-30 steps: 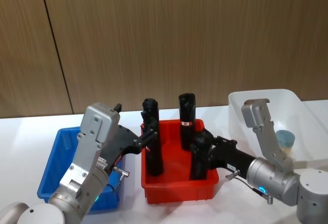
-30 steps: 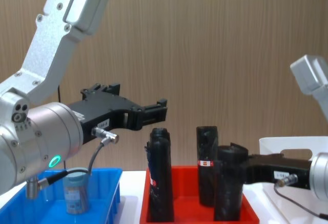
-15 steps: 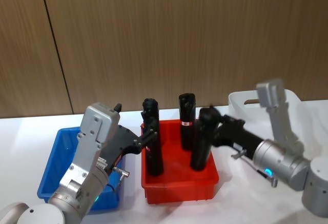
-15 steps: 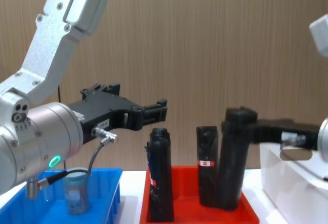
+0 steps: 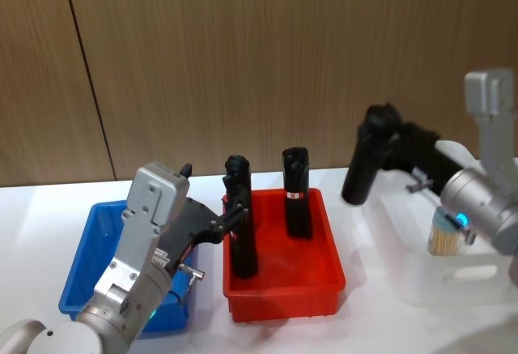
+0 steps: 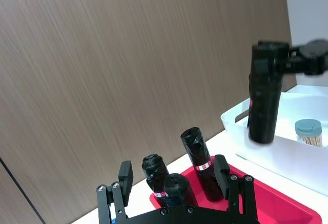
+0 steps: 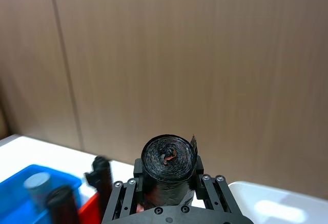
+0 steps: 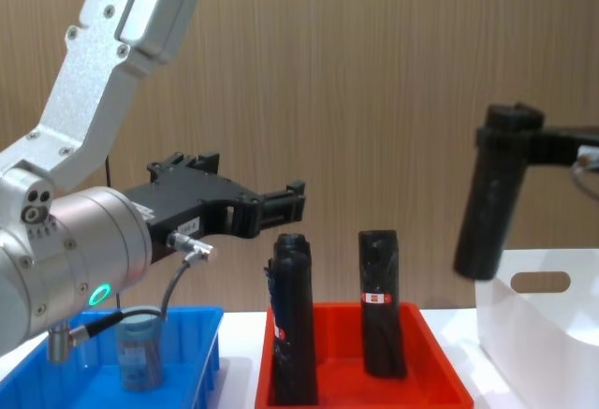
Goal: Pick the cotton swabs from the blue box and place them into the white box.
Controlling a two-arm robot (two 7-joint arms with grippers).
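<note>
Swab jar [image 8: 138,345] clear, grey-blue lid; right gripper [image 5: 380,131] fingers clamp black roll [image 5: 362,162]; left gripper [image 8: 285,203] spread.

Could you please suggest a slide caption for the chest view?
Right tool lifts a black roll above the white box; left tool hovers open.

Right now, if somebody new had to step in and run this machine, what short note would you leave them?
Right tool: shut on a black roll, held in the air beside the white box.
Left tool: open, holding nothing, above the blue box.
Done: one jar of cotton swabs stands in the white box.
Left: another swab jar stands in the blue box. Three black rolls stand in the red tray.
</note>
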